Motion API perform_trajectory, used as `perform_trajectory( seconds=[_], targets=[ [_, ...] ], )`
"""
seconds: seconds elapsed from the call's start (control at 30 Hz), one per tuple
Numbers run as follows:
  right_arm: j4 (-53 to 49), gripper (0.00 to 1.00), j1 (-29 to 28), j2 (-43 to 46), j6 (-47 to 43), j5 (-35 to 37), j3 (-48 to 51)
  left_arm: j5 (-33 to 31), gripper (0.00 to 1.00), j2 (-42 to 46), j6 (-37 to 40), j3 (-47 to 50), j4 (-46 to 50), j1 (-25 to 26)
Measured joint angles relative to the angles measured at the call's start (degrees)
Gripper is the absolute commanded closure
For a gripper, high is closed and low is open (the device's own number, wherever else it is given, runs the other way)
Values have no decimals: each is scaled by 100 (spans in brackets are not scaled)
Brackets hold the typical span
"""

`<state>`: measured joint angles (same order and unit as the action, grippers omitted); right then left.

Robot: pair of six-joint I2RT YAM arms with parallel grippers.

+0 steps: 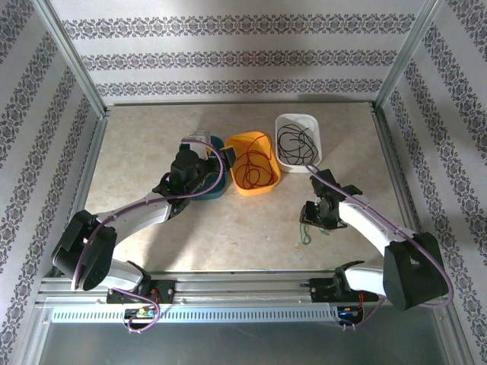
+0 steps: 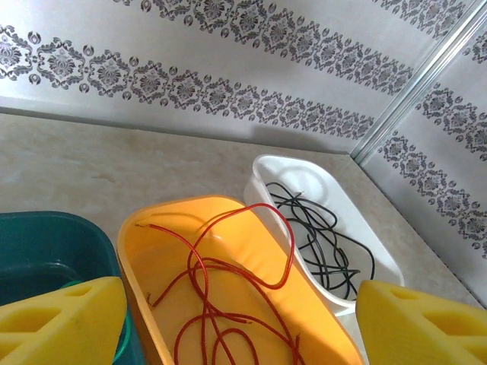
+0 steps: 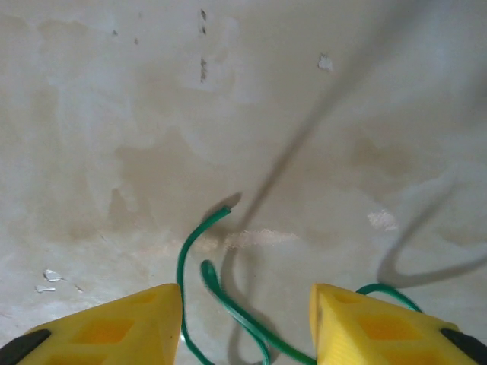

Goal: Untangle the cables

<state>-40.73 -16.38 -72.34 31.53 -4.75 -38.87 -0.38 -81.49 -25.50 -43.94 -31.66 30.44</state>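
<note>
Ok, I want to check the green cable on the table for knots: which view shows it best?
The right wrist view: the green cable lies on the table between the jaws, its cut end and curves plain. The top view gives a faint squiggle by the right jaws.

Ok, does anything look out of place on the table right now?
Yes: the green cable lies loose on the bare table by the right pincer, while the red cable sits in the orange bin and the black cable in the white bin.
</note>
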Motion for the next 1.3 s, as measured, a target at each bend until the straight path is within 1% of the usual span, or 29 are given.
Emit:
perform_trajectory(
  seconds=[0.07,0.13,0.2,0.47,0.57,0.67,0.77,0.87,1.0,1.07,1.17,1.2,1.23,1.3],
  targets=[
    [-9,73,-13,-103,-7,-2,0,0,21,0,-2,0,2,0],
    [-24,89,-52,-184,-24,-17,0,2,21,-2,0,0,2,0],
    [-22,100,-74,-216,-9,-28,0,4,21,-2,-2,0,2,0],
    [7,100,-76,-37,4,-122,0,63,20,-22,-68,0,0,59],
    [9,100,-186,70,11,-221,-92,-22,20,-20,-219,63,-11,66],
    [55,100,-483,74,74,-323,-479,-361,20,59,-391,313,4,68],
    [286,100,-802,-118,188,-470,-1222,-953,20,376,-540,649,229,70],
    [680,100,-1084,-752,310,-627,-2247,-1722,20,872,-658,833,658,70],
    [1147,100,-1443,-2194,330,-896,-3891,-2846,19,1541,-866,863,1388,70],
    [1276,100,-1591,-3001,334,-1080,-4712,-3187,19,1751,-887,876,1657,70],
    [1386,100,-1770,-4148,391,-1412,-5842,-3460,19,1899,-887,881,1996,70],
    [1405,96,-1816,-4459,417,-1521,-6137,-3501,19,1917,-887,883,2085,70],
    [1421,85,-1864,-4736,431,-1633,-6389,-3547,19,1934,-887,885,2155,70],
    [1432,61,-1928,-5128,476,-1792,-6704,-3611,19,1947,-885,894,2258,70]
  ],
)
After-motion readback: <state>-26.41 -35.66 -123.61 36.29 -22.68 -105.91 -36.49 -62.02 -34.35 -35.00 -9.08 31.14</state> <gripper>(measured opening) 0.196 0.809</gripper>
